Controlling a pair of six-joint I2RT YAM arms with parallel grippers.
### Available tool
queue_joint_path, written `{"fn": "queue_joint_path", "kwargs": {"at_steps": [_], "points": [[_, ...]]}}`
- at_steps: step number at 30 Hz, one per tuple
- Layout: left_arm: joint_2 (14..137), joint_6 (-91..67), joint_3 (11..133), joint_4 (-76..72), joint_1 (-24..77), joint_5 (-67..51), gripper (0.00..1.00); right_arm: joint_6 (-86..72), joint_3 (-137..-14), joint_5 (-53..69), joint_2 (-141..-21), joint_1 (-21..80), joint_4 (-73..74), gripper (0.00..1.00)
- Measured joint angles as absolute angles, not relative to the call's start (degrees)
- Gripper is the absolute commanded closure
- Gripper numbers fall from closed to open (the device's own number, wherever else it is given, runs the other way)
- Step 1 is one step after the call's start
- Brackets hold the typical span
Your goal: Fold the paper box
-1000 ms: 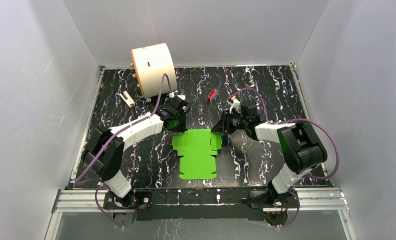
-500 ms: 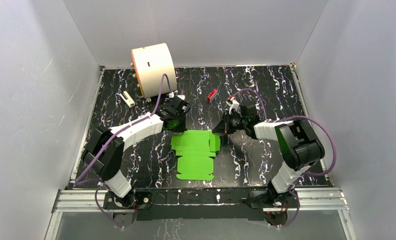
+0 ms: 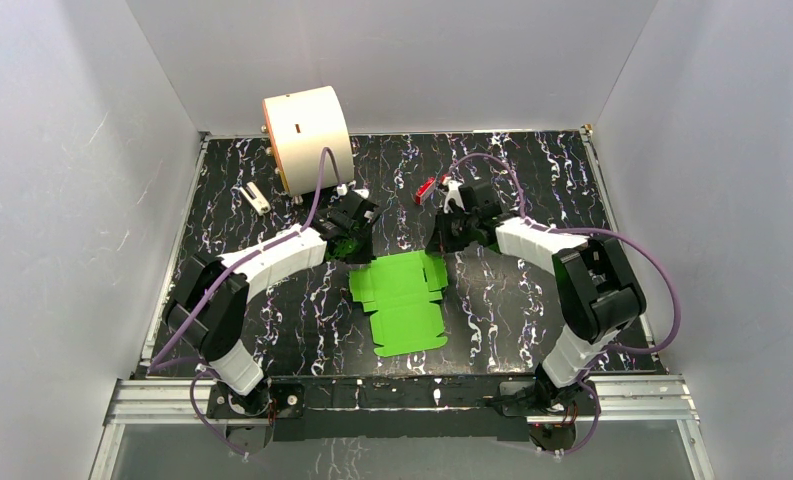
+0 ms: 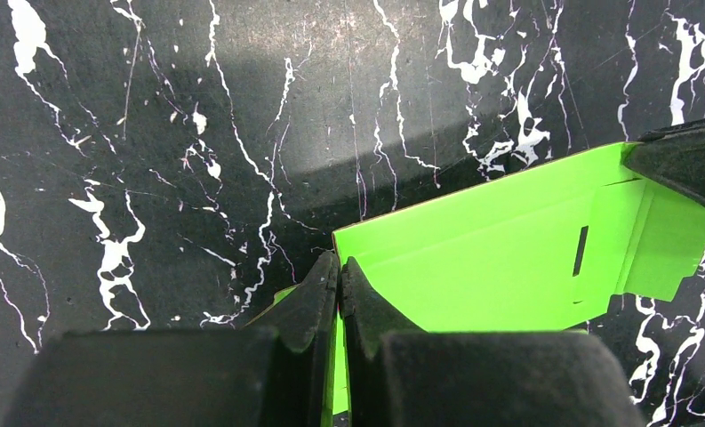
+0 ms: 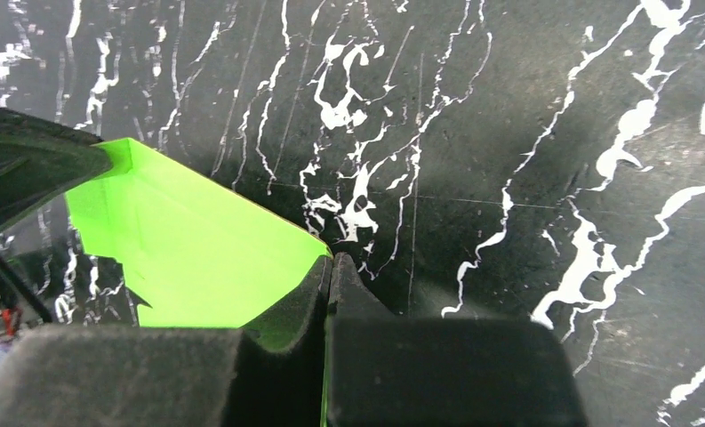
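Ana: Since a second earlier the right gripper [image 3: 439, 243] had swung toward the far side and clamped shut. The paper box [image 3: 404, 300] had turned a little, its near edge sliding to the right.

Ben: Where did the sheet lie?

Ana: Open and unfolded on the marbled table [image 3: 532, 170], midway between the arms. In the wrist views its far panel looked lifted off the surface. The right gripper pinched the far right corner, and the left gripper [image 3: 349, 243] was clenched on the far left corner. Each wrist view showed a sliver of green between the closed fingers [image 4: 313, 302].

Ben: What stood around it?

Ana: A cream cylinder [image 3: 307, 137] lay on its side at the far left, well apart from the sheet, with a small white piece [image 3: 257, 198] near it. A red block [image 3: 425, 188] sat just beside the right wrist, on its far side.

Ben: Anything in the way, or hard to read?

Ana: From above, the right wrist left the red block in full view, but I could not tell whether they touched. Both gripper bodies hid the pinched corners in the top view. The wrist cameras cut off the near half of the sheet, and each caught only the tip of the other gripper at its frame edge. The white piece was too small to identify.
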State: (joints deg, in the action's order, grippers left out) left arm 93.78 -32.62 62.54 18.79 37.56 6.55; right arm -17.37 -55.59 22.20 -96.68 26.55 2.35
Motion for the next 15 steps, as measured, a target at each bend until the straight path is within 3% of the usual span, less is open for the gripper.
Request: {"fn": "queue_joint_path", "kwargs": {"at_steps": [6,15], "points": [[94.4,-35.0,62.9,18.4,37.6,6.3,1.00,-15.0,-62.0,13.9,-98.1,29.4,11.2,0.96],[96.1,-36.4,64.0,18.4,37.5,6.6,1.00,-12.3,-63.8,12.1,-98.6,30.3,13.5,0.78]]}}
